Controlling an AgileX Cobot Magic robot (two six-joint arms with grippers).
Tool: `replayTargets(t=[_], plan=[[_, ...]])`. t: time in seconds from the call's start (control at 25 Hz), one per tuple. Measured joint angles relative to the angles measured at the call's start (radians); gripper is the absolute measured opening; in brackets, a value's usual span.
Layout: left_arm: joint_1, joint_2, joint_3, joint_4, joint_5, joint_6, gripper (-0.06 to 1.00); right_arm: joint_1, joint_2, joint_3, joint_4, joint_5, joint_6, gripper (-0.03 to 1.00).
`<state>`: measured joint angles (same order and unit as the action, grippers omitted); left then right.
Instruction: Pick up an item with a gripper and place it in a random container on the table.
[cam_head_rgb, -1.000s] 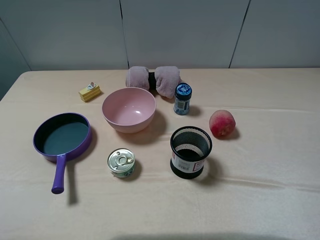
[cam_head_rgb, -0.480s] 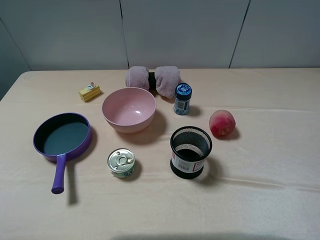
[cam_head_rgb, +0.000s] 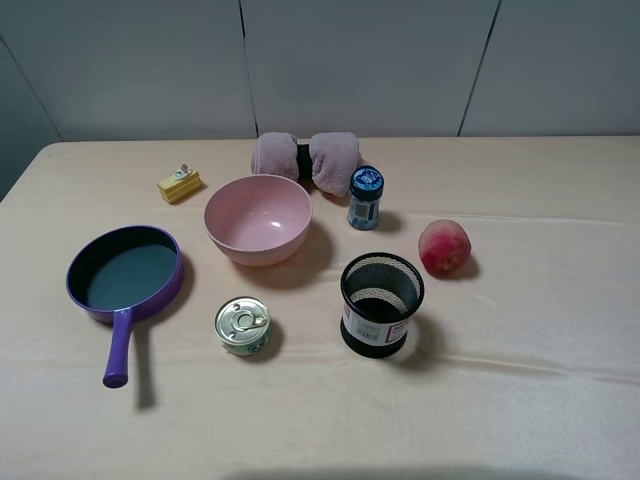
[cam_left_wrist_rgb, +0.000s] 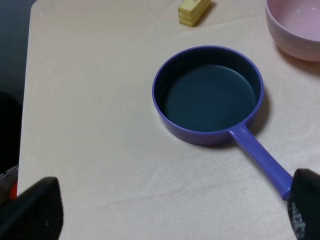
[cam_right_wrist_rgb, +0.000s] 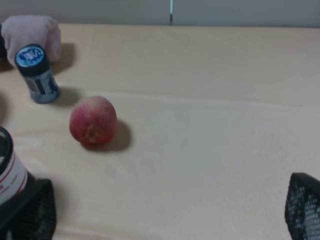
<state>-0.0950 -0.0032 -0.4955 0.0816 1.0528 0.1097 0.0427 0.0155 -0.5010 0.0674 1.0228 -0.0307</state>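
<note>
Nothing has moved since a second ago; every thing sits in the same spot. The right gripper (cam_right_wrist_rgb: 165, 210) is wide open and holds nothing. Only its two black fingertips (cam_right_wrist_rgb: 25, 212) show, one at each side of its own camera view. It hangs above the table (cam_head_rgb: 520, 390), close to the black mesh cup (cam_right_wrist_rgb: 7, 175). A bit farther out lies a red peach (cam_right_wrist_rgb: 93, 120). Past that stands the little bottle (cam_right_wrist_rgb: 36, 74) with the blue cap. The bottle is upright, just beside a rolled pink towel (cam_head_rgb: 308, 158) and near the pink bowl (cam_head_rgb: 258, 218). The left gripper (cam_left_wrist_rgb: 167, 210) is wide open and empty too. The handle end of the purple pan (cam_left_wrist_rgb: 207, 95) lies by one of its fingertips. The high camera shows no arm at all.

I think the job is only at its start, with no picking done yet. The right gripper looks like the better one, as the bottle is on its side. It needs to reach out past the peach, come down around the bottle and close. Then it must lift the bottle and drop it into the open top of the cup.
</note>
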Motion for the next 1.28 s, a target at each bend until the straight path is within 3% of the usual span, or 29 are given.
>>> replayTargets(t=[0.6,1.08,1.28], plan=[[0.000,0.000,0.000,0.000,0.000,0.000,0.90,0.000,0.422,-0.112,0.020,-0.074,-0.001,0.69],[0.000,0.000,0.000,0.000,0.000,0.000,0.90,0.000,0.840,-0.314,0.042,-0.111,-0.124,0.69],[0.000,0.000,0.000,0.000,0.000,0.000,0.90,0.073,1.000,-0.405,0.035,-0.127,-0.136,0.69]])
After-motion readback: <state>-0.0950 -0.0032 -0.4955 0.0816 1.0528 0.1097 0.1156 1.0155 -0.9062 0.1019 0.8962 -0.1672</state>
